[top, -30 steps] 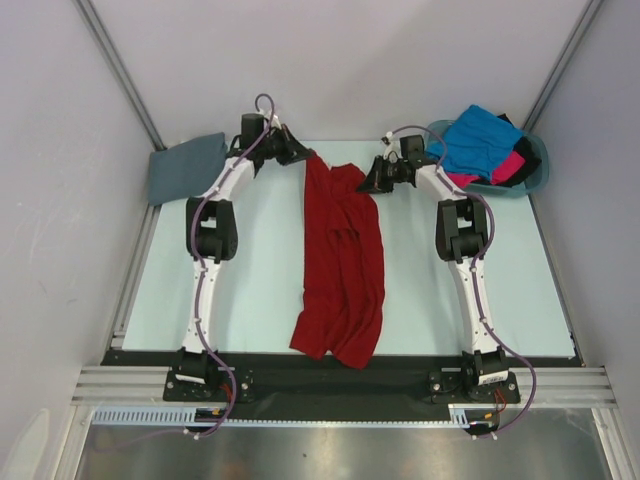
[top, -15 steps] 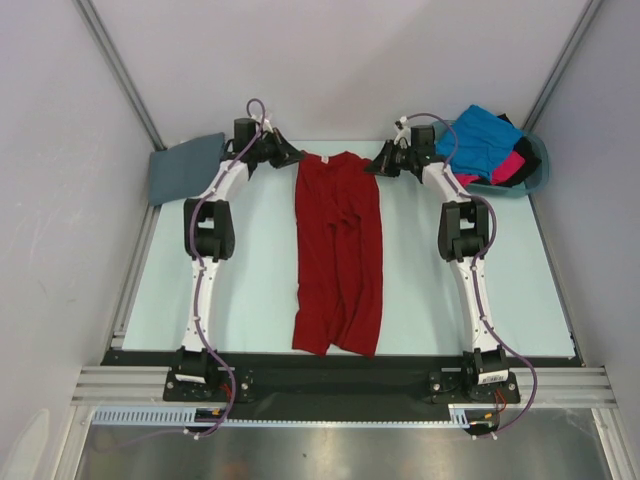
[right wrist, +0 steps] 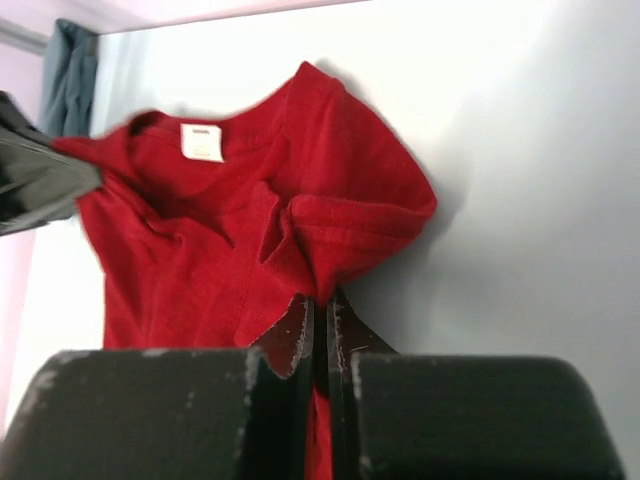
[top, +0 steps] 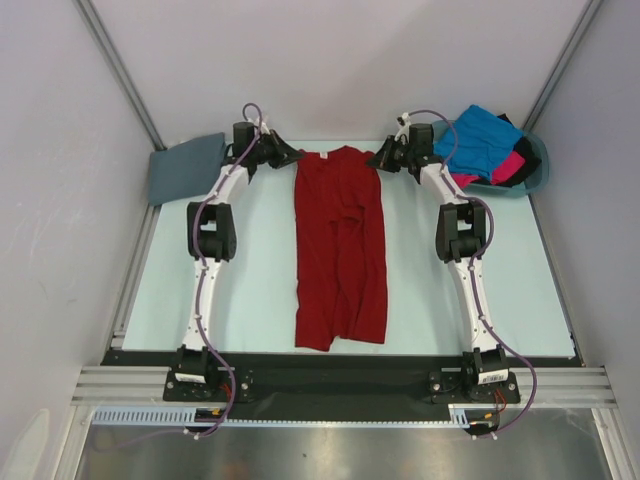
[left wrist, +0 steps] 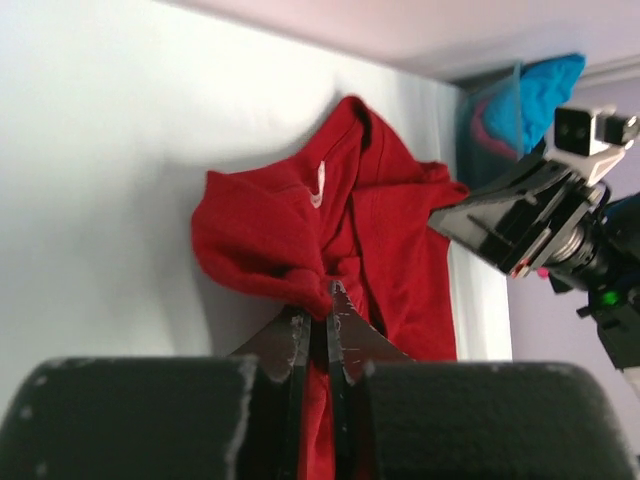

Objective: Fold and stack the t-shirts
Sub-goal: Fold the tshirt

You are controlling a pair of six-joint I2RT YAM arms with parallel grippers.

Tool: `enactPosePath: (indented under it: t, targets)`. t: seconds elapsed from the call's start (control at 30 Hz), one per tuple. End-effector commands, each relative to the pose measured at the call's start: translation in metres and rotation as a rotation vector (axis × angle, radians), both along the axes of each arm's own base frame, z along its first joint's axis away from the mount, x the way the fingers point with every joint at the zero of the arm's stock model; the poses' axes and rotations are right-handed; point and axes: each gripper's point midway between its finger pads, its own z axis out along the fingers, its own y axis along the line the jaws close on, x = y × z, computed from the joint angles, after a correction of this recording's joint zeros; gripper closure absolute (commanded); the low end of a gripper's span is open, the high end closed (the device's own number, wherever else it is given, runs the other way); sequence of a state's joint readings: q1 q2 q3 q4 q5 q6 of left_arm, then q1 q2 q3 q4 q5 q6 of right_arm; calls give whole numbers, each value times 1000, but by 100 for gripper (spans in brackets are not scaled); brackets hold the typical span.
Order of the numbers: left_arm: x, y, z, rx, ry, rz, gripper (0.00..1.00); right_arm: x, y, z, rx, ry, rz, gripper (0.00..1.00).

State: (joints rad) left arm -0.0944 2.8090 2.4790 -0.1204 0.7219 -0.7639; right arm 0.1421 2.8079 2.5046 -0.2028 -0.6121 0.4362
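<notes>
- My left gripper (left wrist: pixel 318 302) is pinched shut on one shoulder of the red t-shirt (top: pixel 340 240); my right gripper (right wrist: pixel 320 308) is clamped on the other shoulder.
- Both sit at the far edge of the surface (top: pixel 250 290). The shirt's long axis runs from them to the near edge.
- Neither arm is nearer, so I judge the fold comes toward the near edge.
- The wrist views show bunched cloth at the tips. Only the top view shows the body lying flat.

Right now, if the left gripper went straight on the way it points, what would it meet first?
The red shirt: the left gripper pinches a bunched fold of it, and more of that cloth seems to lie straight ahead.
</notes>
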Motion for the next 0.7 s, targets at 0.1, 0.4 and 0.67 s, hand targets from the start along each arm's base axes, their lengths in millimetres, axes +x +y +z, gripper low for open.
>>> enactPosePath:
  t: [0.1, 0.4, 0.67]
  targets:
    - [33, 31, 55, -6, -172, 106, 91, 23, -9, 23, -50, -117, -71, 97]
    - [38, 35, 46, 7, -173, 136, 61, 26, -12, 24, -85, -134, -91, 95]
    - [38, 38, 60, 50, -233, 130, 25, 24, -16, 52, -119, -184, -85, 73]
